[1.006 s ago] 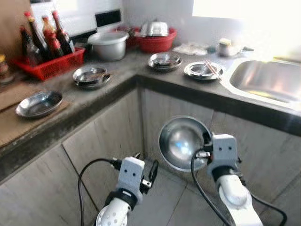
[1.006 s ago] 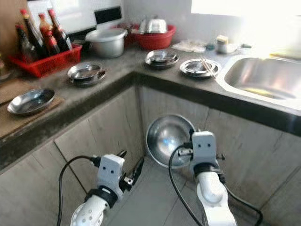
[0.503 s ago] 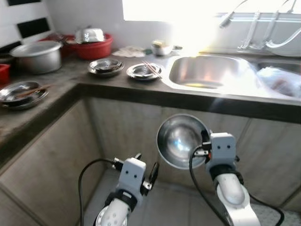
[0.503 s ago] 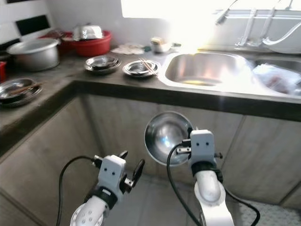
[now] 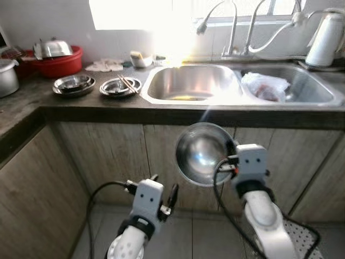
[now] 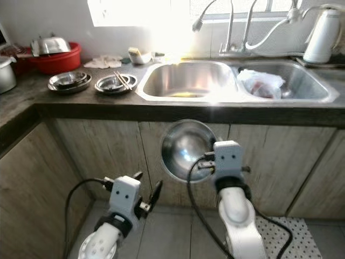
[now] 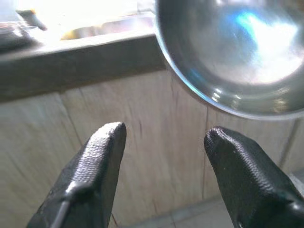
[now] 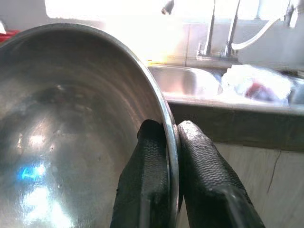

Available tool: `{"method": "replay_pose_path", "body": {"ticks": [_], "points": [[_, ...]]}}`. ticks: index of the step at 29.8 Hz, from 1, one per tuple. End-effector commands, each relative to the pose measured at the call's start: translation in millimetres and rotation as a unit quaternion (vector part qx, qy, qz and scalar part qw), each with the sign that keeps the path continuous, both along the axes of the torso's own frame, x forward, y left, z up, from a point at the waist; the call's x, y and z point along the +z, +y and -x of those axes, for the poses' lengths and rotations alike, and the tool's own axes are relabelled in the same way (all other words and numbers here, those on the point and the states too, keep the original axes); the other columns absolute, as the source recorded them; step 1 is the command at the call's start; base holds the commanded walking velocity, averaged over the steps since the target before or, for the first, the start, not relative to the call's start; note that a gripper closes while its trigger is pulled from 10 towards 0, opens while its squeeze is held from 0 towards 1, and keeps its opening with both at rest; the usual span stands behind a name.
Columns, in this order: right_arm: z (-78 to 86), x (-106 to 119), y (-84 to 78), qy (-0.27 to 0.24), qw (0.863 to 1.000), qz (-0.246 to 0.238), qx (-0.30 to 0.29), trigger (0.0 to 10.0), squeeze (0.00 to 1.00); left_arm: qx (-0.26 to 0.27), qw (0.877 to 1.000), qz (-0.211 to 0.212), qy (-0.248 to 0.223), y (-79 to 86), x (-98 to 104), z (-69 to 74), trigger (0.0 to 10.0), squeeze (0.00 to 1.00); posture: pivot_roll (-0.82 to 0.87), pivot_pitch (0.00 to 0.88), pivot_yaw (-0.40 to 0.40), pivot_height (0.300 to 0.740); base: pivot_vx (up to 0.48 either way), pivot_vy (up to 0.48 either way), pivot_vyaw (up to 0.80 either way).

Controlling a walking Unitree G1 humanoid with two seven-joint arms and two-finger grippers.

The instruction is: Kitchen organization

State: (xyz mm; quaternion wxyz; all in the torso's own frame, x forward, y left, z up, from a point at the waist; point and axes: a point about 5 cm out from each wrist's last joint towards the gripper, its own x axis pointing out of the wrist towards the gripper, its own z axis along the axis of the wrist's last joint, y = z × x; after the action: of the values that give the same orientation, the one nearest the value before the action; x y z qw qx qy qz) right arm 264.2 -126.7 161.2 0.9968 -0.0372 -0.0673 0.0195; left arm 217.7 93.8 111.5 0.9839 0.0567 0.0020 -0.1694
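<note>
Jaws of the right gripper (image 8: pixel 172 156), clamped on a steel bowl (image 5: pixel 202 152), were turned toward the sink (image 5: pixel 191 83); left gripper (image 7: pixel 164 166) was held agape, empty.

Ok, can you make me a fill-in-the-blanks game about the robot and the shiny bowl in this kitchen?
1. The right gripper pinches the steel bowl by its ____.
2. The left gripper has its fingers ____ and holds nothing.
3. A pair of chopsticks lies across a dish on the counter to the ____ of the sink.
4. The white kettle stands behind the ____ basin.

Missing words: rim; open; left; right
</note>
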Motion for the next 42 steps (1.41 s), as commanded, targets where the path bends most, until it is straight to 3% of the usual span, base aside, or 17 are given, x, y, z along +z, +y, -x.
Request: {"method": "replay_pose_path", "body": {"ticks": [1,9,22,31,42], "points": [[-6.3,19.3,-1.8,-0.034,0.999,-0.003,0.003,10.0,0.0,0.006,1.0,0.007,-0.011,0.8,7.2,-3.1,10.0,0.0,0.01,0.0,0.014,0.74,0.251,0.0,0.0],[-16.8,49.2,-4.8,-0.082,0.997,-0.011,0.001,10.0,0.0,0.013,1.0,0.003,-0.02,2.9,11.0,-7.8,10.0,0.0,0.01,0.004,0.013,0.74,0.311,0.0,0.0],[-16.5,47.9,-2.4,-0.074,0.997,-0.015,0.009,10.0,0.0,0.016,1.0,0.004,-0.016,2.9,9.7,-5.6,10.0,0.0,0.01,0.014,0.006,0.74,0.357,0.0,0.0],[-22.8,58.9,-2.4,-0.088,0.996,-0.018,0.019,10.0,0.0,0.015,1.0,0.004,-0.012,2.1,7.9,-5.9,10.0,0.0,0.01,0.012,0.002,0.74,0.359,0.0,0.0],[-27.9,62.8,1.2,-0.091,0.994,-0.008,0.055,10.0,0.0,0.011,1.0,0.007,-0.008,-0.4,6.6,-3.4,10.0,0.0,0.01,0.012,0.0,0.74,0.362,0.0,0.0]]}}
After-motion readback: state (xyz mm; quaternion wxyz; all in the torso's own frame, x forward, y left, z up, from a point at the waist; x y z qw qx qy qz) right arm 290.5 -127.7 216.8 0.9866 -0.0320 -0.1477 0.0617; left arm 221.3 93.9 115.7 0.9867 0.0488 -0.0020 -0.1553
